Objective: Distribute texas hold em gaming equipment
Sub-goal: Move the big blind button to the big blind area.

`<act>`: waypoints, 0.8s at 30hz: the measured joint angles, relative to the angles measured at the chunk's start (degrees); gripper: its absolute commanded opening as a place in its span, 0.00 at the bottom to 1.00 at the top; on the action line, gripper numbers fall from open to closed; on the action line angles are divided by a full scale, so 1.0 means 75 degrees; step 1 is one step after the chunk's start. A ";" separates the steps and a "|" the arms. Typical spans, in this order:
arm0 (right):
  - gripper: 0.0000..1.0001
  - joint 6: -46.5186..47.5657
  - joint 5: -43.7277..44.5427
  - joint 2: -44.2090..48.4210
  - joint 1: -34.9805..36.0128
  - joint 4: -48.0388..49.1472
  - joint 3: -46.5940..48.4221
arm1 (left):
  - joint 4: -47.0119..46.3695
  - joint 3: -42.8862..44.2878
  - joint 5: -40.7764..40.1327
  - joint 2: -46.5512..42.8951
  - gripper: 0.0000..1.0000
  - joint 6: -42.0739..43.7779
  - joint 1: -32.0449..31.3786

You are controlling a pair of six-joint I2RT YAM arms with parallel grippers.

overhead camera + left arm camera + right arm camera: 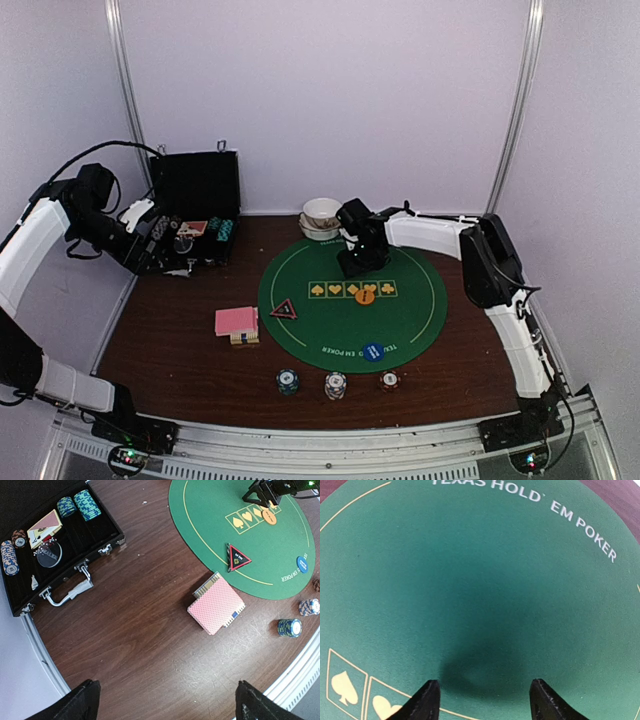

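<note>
My right claw [484,681] is partly spread with nothing between the fingers. It hangs just over the green mat [420,290], in the mat's upper part in the top view, near the orange disc [365,295]. My left claw [166,683] is wide and empty, at frame left by the black case [195,190].

- The card deck [237,321] lies on the desk [170,350], left of the mat.
- The triangle marker [283,309] sits on the mat's left rim.
- The blue disc [373,351] is at the mat's lower edge.
- The teal chips [288,380], white chips [335,384] and brown chips [389,380] stand in a row below the mat.
</note>
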State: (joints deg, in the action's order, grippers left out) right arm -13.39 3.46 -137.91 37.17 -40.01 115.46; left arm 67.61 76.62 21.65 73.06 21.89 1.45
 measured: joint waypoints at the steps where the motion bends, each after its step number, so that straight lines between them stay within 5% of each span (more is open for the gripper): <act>1: 0.73 0.0017 -0.0006 0.0017 -0.0023 -0.0023 0.0000 | 0.0000 0.0000 -0.0003 0.0000 0.98 0.0015 0.0000; 8: 0.85 -0.0175 -0.0227 0.1233 0.0070 0.0358 -0.1891 | 0.0000 0.0003 -0.0029 0.0000 0.97 0.0052 0.0000; 15: 0.87 -0.0685 -0.0635 0.2897 0.0344 0.1096 -0.4261 | 0.0003 0.0000 -0.0026 0.0000 0.98 0.0073 0.0000; 24: 0.66 -0.1189 -0.0790 0.3185 0.0635 0.1641 -0.5269 | 0.0003 0.0000 -0.0020 0.0000 0.97 0.0076 0.0000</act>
State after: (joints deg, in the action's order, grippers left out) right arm -22.31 -2.46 -114.02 41.93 -27.70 75.94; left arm 67.64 76.62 21.50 73.06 22.46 1.45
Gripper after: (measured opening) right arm 0.738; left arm 0.976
